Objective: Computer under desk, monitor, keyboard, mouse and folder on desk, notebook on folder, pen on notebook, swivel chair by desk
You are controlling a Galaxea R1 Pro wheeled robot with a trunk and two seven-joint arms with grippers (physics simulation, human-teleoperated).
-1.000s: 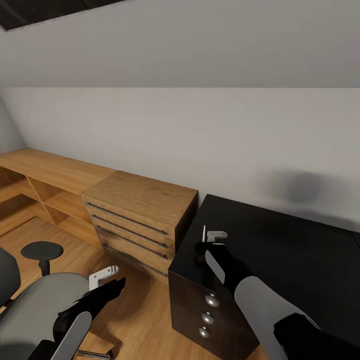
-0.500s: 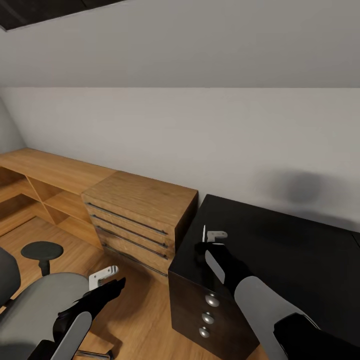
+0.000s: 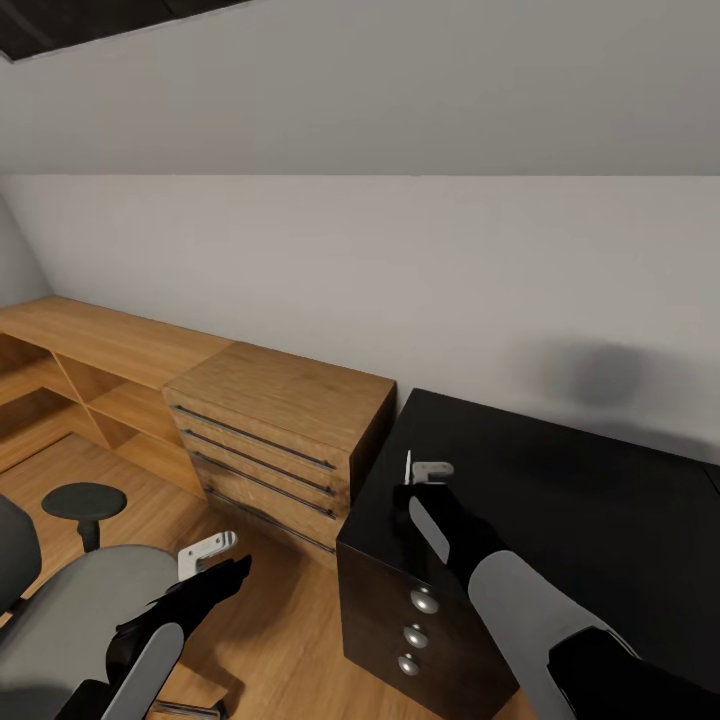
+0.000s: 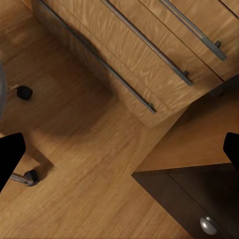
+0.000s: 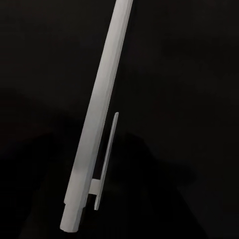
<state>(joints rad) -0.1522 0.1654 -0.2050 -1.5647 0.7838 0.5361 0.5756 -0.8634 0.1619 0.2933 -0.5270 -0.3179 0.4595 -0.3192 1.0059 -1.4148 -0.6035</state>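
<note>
The pen (image 5: 97, 134), a slim pale grey stick with a pocket clip, is pinched in the right gripper (image 3: 420, 475) and hangs over the black desk (image 3: 560, 500), near the desk's 9 o'clock corner in the head view. In the right wrist view the pen runs lengthwise against the dark desktop, clip end nearest the camera. The right gripper's fingers are clenched on it, the pen standing roughly upright above them.

The left gripper (image 3: 212, 550) hovers at about 7 o'clock of the head view, over the wooden floor (image 4: 84, 149), just beside the grey seat of the swivel chair (image 3: 70, 610). Its jaws are spread apart and hold nothing; the left wrist view looks between them at floorboards, a chair caster (image 4: 24, 92) and the front of the wooden drawer chest (image 3: 280, 440).

The chest stands against the wall at the desk's 9 o'clock side, touching or nearly touching it. The desk's own drawers with round metal knobs (image 3: 424, 600) face the robot.
</note>
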